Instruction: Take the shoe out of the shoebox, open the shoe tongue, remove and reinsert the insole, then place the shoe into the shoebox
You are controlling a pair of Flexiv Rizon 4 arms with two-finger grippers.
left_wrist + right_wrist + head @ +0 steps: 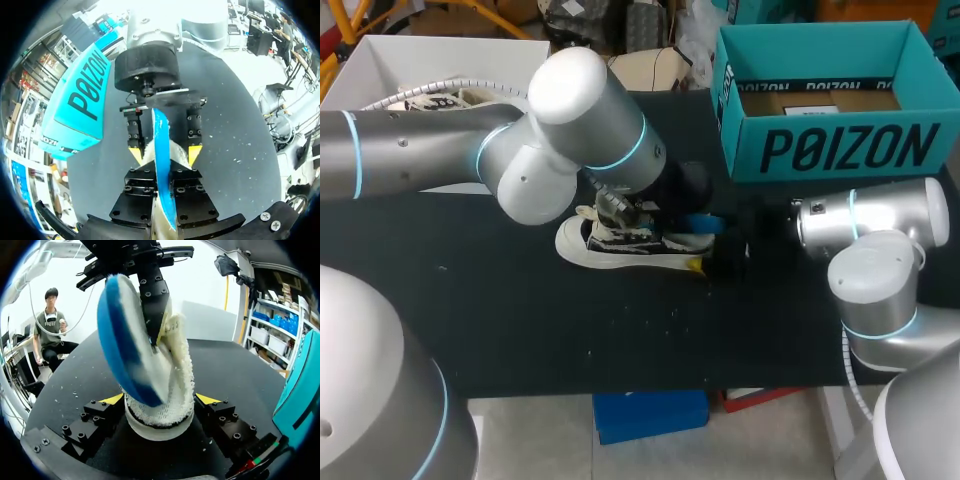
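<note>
the shoe (635, 243) sits on the table (520, 330), out of the shoebox (840, 150) beyond it. the right gripper (160, 399) clamps the shoe's heel, apparently steadying it, so the left gripper (162, 176), closed on the blue insole (161, 145) above the shoe's opening, can work it.

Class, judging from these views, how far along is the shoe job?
Done: the black-and-white canvas shoe lies on the table, out of the teal cardboard shoebox. In hand: the right tool clamps its heel while the left tool grips the blue foam insole, partly out; coming or going, unclear. Left: finishing with the insole, boxing the shoe.
</note>
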